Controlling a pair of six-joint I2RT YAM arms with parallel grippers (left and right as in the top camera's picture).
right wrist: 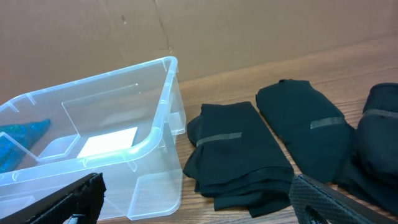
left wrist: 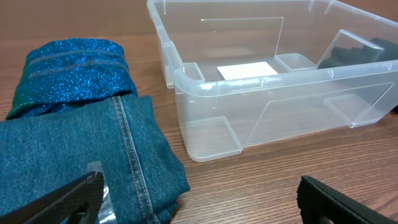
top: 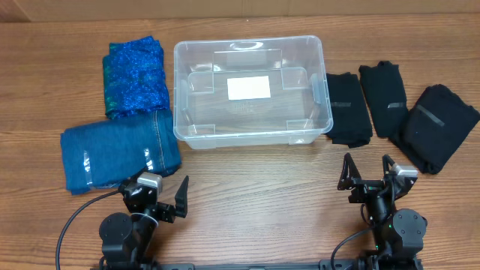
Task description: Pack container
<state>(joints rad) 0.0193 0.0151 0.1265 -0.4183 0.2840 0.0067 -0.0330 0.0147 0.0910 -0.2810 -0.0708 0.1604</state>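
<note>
The clear plastic container [top: 251,131] stands at the table's middle back, with a white label on its base and nothing inside; it also shows in the left wrist view [left wrist: 261,87] and the right wrist view [right wrist: 112,168]. Folded blue jeans [top: 116,154] and a sparkly blue folded cloth [top: 135,75] lie to its left. Three folded black garments [top: 349,109] [top: 384,97] [top: 439,127] lie to its right. My left gripper [top: 161,196] is open and empty at the front left, beside the jeans [left wrist: 81,155]. My right gripper [top: 369,176] is open and empty at the front right, before the nearest black garment [right wrist: 239,152].
A brown cardboard wall [right wrist: 124,31] stands behind the table. Bare wooden tabletop [top: 255,195] stretches between the two grippers in front of the container. A black cable [top: 71,217] runs at the front left.
</note>
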